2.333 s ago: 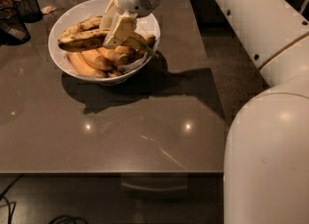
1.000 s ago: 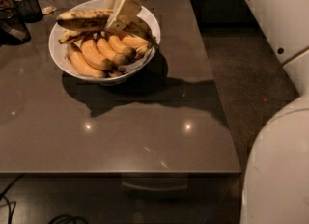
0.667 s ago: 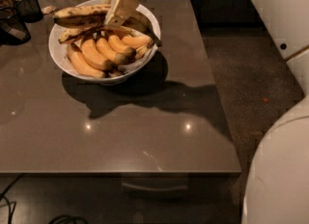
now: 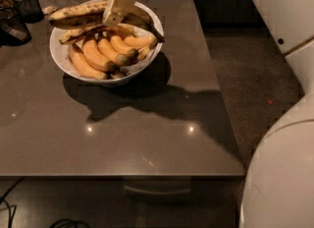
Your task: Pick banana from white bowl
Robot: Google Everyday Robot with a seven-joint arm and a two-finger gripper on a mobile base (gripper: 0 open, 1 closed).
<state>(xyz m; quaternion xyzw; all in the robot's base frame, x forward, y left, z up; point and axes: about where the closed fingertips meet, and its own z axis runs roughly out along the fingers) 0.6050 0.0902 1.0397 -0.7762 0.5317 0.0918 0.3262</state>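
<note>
One long banana [image 4: 73, 15], dull yellow with dark streaks, is clamped between the pale fingers of your gripper [image 4: 116, 12] at the top of the view. It lies roughly level above the far side of the white bowl [image 4: 58, 60], with its left end reaching out past the rim. Beneath it, several small orange-yellow bananas [image 4: 98, 52] and a brown-blotched banana [image 4: 78, 33] lie in the bowl, which stands on the far left part of a grey-brown table [image 4: 147, 138].

Grey-brown tabletop [image 4: 147, 138], white bowl [image 4: 60, 61] at 10 o'clock, dark container [image 4: 12, 25] at 9; gripper [image 4: 114, 14] above bowl's 12 o'clock rim, clamped on banana [image 4: 73, 16].
</note>
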